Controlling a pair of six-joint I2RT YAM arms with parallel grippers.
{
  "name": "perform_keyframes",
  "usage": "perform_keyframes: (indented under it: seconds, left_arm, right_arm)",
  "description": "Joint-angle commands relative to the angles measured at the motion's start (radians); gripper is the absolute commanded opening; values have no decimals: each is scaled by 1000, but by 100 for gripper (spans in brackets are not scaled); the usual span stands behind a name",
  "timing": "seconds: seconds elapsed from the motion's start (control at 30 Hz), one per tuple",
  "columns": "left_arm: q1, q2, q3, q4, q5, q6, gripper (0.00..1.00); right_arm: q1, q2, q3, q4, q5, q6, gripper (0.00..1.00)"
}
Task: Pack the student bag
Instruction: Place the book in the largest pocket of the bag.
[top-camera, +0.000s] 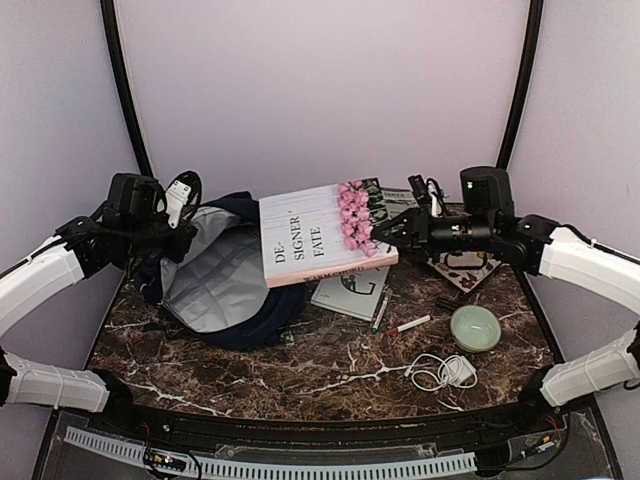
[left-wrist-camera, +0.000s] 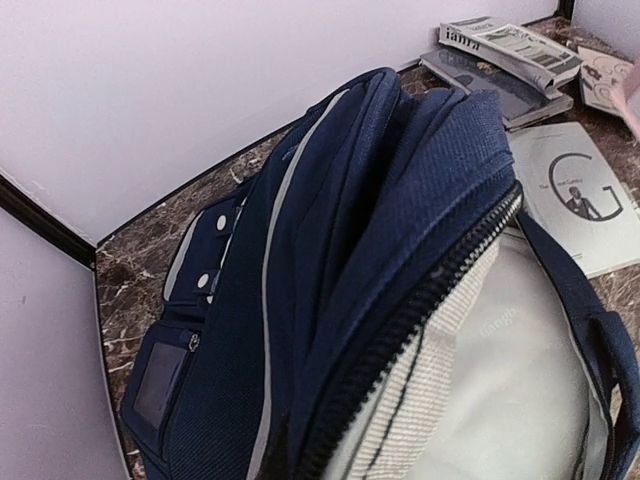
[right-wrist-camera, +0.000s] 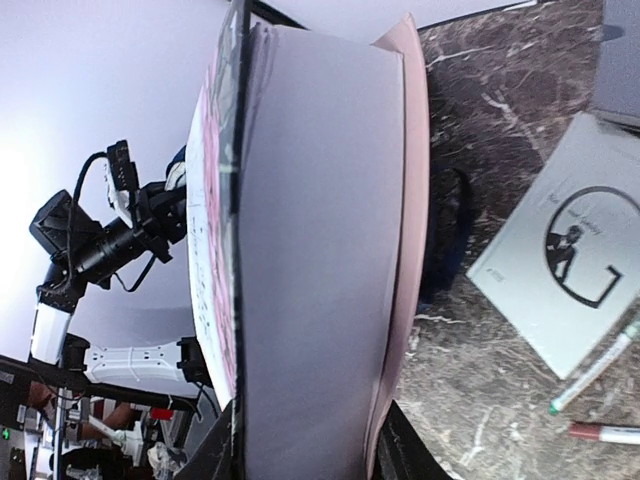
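1. Top external view, nearest zone: a white cable lies coiled at 5 o'clock, with a green bowl just beyond it at 4 o'clock. Both sit under the right arm. A low sweep of that arm could snag the cable or push the bowl.
2. Near the centre, a marker and a green-tipped pen lie beside a grey booklet. The raised book overhangs the booklet. If the book drops, it would likely land here and scatter the pens, which roll easily.
3. The right gripper is clamped on the book at its 3 o'clock edge and holds it above the table.
   - The right wrist view shows the page block between the fingers, with the pink cover bowing away from it.
   - A grip at one edge of a heavy book invites sagging or slipping.
   - The loose cover could catch on the zip.
4. The student bag lies on its side at 9 o'clock, mouth toward the book, grey lining exposed.
   - The book's 9 o'clock edge overlaps the mouth, but whether it is inside cannot be told.
   - The book looks nearly as wide as the opening, so a corner could jam on the rim and shove the bag.
5. The left gripper, at 10 o'clock, is closed, apparently pinching the bag's upper rim. If the fabric slips free, the mouth would collapse onto the book.
6. Farthest, at 2 o'clock, a stack of magazines lies beneath the right wrist. A careless retreat could knock it.
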Motion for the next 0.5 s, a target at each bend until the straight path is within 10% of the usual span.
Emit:
perform_keyframes:
  seconds: [0.0, 0.47]
  left_arm:
    - [-5, -2, 35, 216, 105, -131, 0]
    - [-6, -80, -133, 501, 123, -211, 0]
  right_arm:
    - [124, 130, 26, 263, 90, 171, 21]
    - [281, 522, 98, 573, 344, 444, 21]
